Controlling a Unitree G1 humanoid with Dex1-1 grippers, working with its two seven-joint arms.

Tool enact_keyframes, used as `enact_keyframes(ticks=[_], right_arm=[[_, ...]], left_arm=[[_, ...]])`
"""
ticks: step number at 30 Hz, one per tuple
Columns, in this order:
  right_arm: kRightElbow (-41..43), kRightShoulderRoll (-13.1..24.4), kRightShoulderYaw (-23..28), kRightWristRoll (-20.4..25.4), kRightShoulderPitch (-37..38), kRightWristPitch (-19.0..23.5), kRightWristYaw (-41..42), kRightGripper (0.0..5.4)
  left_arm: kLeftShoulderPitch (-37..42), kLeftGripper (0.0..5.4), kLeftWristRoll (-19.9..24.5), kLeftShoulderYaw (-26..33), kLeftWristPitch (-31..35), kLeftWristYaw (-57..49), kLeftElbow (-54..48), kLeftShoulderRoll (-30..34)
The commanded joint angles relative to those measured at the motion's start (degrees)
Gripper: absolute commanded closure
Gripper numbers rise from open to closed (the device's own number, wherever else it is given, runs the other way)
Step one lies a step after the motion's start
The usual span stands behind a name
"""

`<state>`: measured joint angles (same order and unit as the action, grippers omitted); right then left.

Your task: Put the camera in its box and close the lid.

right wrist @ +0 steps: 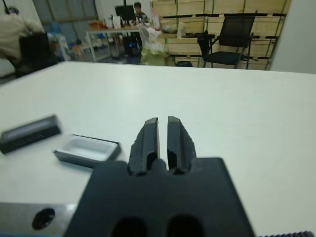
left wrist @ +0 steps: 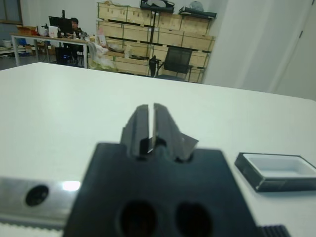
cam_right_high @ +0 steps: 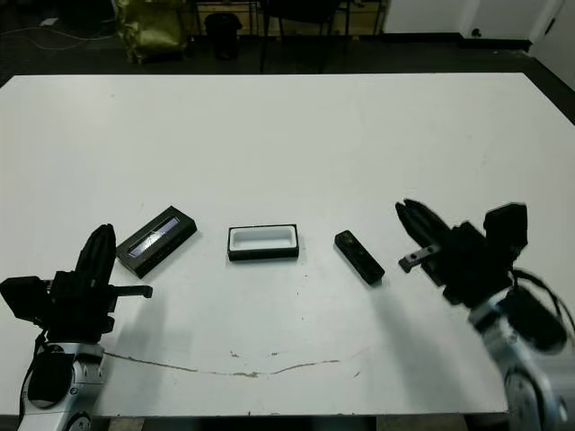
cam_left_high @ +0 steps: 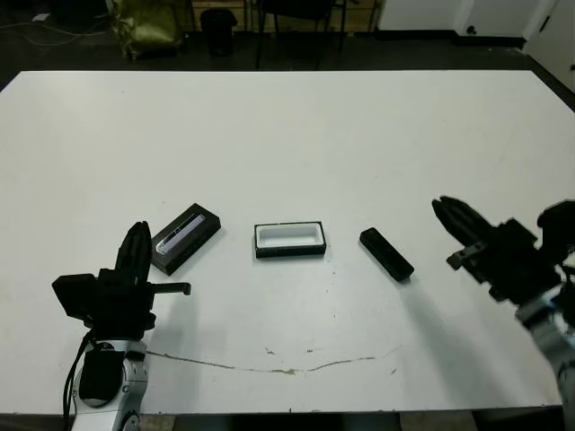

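— Layout on the white table (cam_left_high: 287, 135)?
— Three items in a row near the front edge. At centre, the box (cam_left_high: 289, 240): shallow black rectangular tray, white lining, open and empty. To its right, just apart, the camera (cam_left_high: 386, 253): small matte black oblong bar, angled, flat on the tabletop. To its left, the lid (cam_left_high: 185, 237): flat black cover with glossy grey-lavender strip, also angled.

— And the grippers?
— Left gripper (left wrist: 151, 118) near the lid, ribbed black fingers together, holding nothing. Right gripper (right wrist: 163, 132) beyond the camera, well clear of it, fingers likewise together, only a thin slit between.

— Anything unclear?
— Camera's shiny patch too small to make out. Lid mostly hidden behind the fingers in the left wrist view. Thin crack along the table front.
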<state>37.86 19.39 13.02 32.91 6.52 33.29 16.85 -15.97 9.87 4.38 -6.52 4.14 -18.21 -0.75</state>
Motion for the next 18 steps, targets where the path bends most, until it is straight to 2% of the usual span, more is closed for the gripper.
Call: enact_keyframes(ticks=[1,2,4,9,18], right_arm=[[2.8,-2.8,-1.2,1.7,3.7,4.0,-4.7,5.38],[4.1,-3.7,-1.8,1.7,4.8,5.5,-6.9,5.38],[5.5,-5.4,-3.0,1.7,6.9,5.8,-9.0,5.38],[5.3,-7.1,-7.3,-2.1,11.2,1.3,-8.7,5.38],[3.6,-5.8,-8.8,-5.0,10.8,-0.5,-7.2,5.38]], left_arm=[[-0.8,5.40,-0.5,-0.2,1.2,-0.3,0.2,0.2],[-0.8,5.40,-0.6,-0.2,1.3,-0.5,0.1,0.1],[-0.8,5.40,0.3,-0.2,1.6,-0.1,-0.1,0.1],[-0.7,5.40,-0.2,-0.3,2.1,-0.4,-0.3,0.3],[-0.7,5.40,-0.3,-0.4,1.2,-0.2,0.4,0.0]])
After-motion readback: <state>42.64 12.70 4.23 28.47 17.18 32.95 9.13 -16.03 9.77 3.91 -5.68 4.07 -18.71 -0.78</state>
